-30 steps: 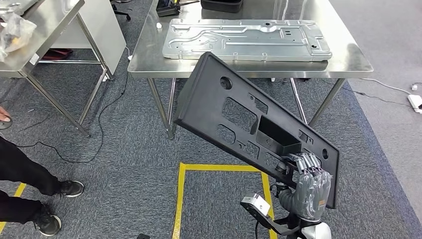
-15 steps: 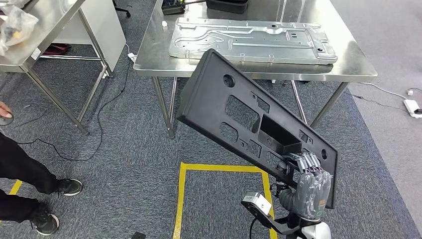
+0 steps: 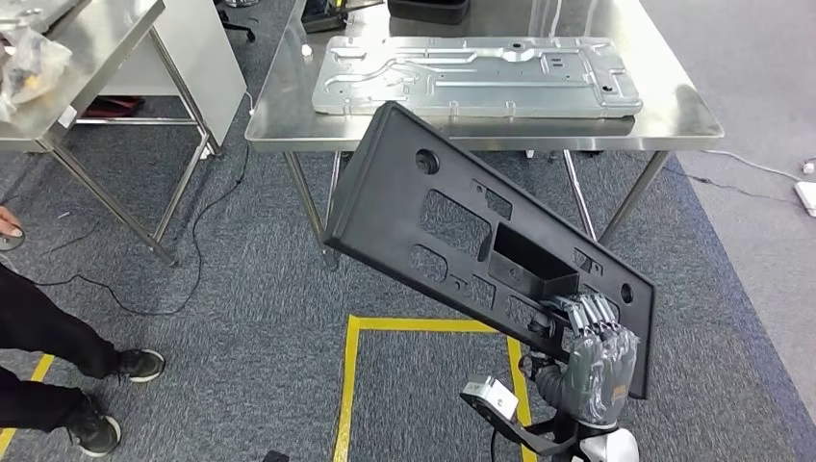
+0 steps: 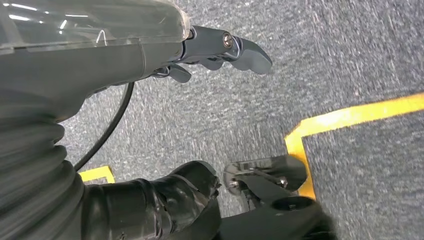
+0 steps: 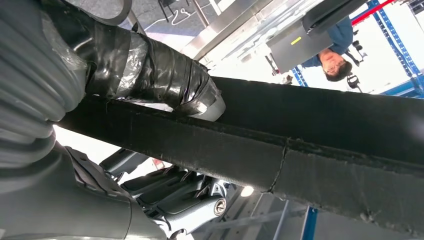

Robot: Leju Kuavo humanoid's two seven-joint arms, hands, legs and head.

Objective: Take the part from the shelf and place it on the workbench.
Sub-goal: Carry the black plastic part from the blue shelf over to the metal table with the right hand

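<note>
The part is a long black plastic panel (image 3: 452,221) with several cut-outs and a box-shaped pocket, tilted up to the left in the head view. My right hand (image 3: 597,361) grips its lower right end from beneath. In the right wrist view the taped thumb (image 5: 150,70) lies on one side of the panel's edge (image 5: 300,145) and the fingers (image 5: 175,200) on the other. The steel workbench (image 3: 674,111) stands ahead beyond the panel, and a silver stamped metal plate (image 3: 471,72) lies on it. My left hand (image 4: 150,45) hangs over the carpet, fingers apart, holding nothing.
A second steel table (image 3: 87,58) with a plastic bag (image 3: 29,63) stands at the left. A person's legs and shoes (image 3: 58,356) are at the lower left. A yellow tape square (image 3: 351,385) marks the carpet below me. Cables trail on the floor.
The whole picture sways slightly, so the camera has moved. The panel stays in my right hand's grip, its upper end now a little further left in the picture.
</note>
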